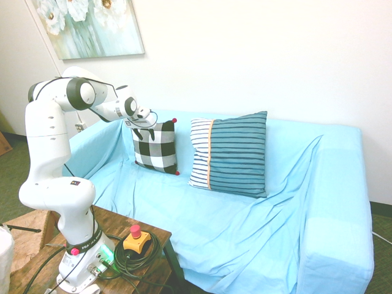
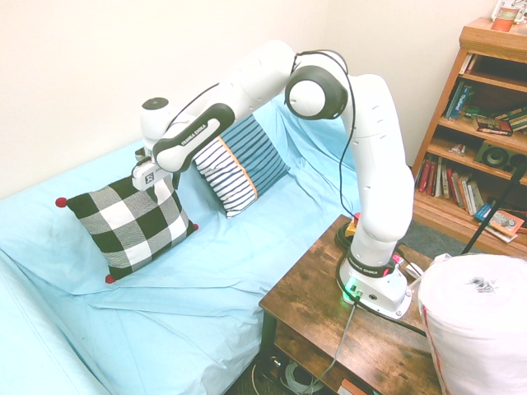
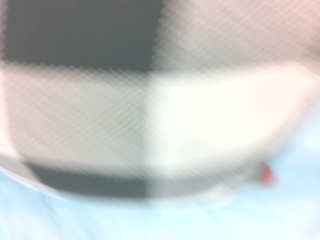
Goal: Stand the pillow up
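Pillow (image 2: pixel 130 224) tilted back, front facing outward

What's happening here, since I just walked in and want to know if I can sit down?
A robot arm has its gripper at the upper part of a black-and-white checked pillow on the blue sofa. The pillow stands on edge, leaning back. A larger striped cushion rests beside it. The gripper is open and isn't holding the pillow.
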`<control>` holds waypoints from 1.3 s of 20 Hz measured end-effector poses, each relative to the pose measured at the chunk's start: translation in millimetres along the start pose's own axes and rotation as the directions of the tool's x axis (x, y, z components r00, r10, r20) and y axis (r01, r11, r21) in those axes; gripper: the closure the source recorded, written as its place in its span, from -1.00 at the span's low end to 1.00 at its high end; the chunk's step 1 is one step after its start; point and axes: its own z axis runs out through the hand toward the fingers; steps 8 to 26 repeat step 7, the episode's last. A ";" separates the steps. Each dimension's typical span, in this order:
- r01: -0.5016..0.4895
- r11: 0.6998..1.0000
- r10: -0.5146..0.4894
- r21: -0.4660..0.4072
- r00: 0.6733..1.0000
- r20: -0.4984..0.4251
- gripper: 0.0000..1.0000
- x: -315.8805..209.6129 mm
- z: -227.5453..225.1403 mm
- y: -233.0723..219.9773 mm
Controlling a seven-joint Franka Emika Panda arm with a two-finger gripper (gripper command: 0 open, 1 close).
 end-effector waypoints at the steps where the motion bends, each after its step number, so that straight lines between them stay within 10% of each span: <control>1: 0.003 1.000 -0.003 -0.016 1.000 0.007 -1.00 6.8 -1.2 21.1; 7: -0.003 0.998 0.004 -0.068 1.000 0.018 -1.00 30.9 -8.7 152.4; 26: -0.003 0.998 0.004 -0.068 1.000 0.018 -1.00 30.9 -8.7 152.4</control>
